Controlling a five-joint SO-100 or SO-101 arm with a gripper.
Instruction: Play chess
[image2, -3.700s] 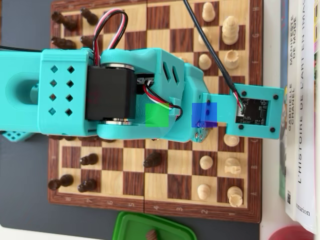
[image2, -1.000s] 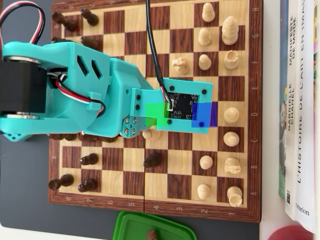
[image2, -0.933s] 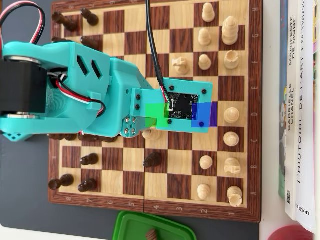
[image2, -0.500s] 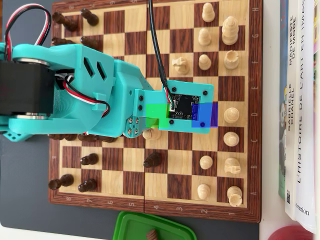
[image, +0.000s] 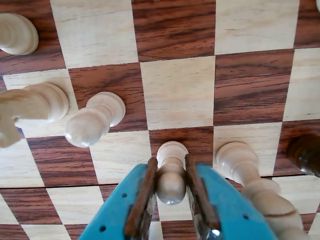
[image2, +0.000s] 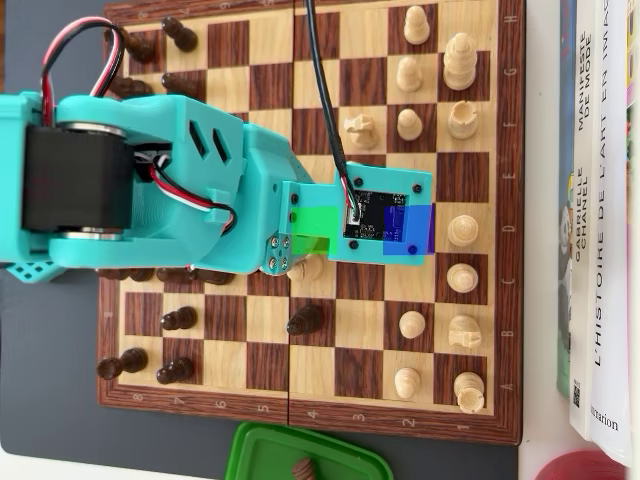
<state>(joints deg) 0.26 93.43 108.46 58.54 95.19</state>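
Observation:
In the wrist view my gripper (image: 170, 160) is shut on a light pawn (image: 171, 175). Its brown pads (image: 146, 192) press both sides of the pawn's head. The pawn's base rests on a dark square of the chessboard (image: 177, 92). In the overhead view the teal arm (image2: 200, 190) reaches across the board's middle (image2: 400, 420) from the left. A tall light piece peeks out below the camera mount (image2: 380, 215), and the jaws are hidden there.
Close to the jaws in the wrist view stand a tall light piece (image: 245, 167), a light pawn (image: 95, 122), a light knight (image: 30, 107) and a dark piece (image: 305, 155). In the overhead view a green lid (image2: 300, 450) lies below the board and books (image2: 600, 200) stand at the right.
Since the earliest frame the arm has pulled back to the left by about two squares. In the last second its body shifted slightly to the right, and the light pawn stays under the gripper.

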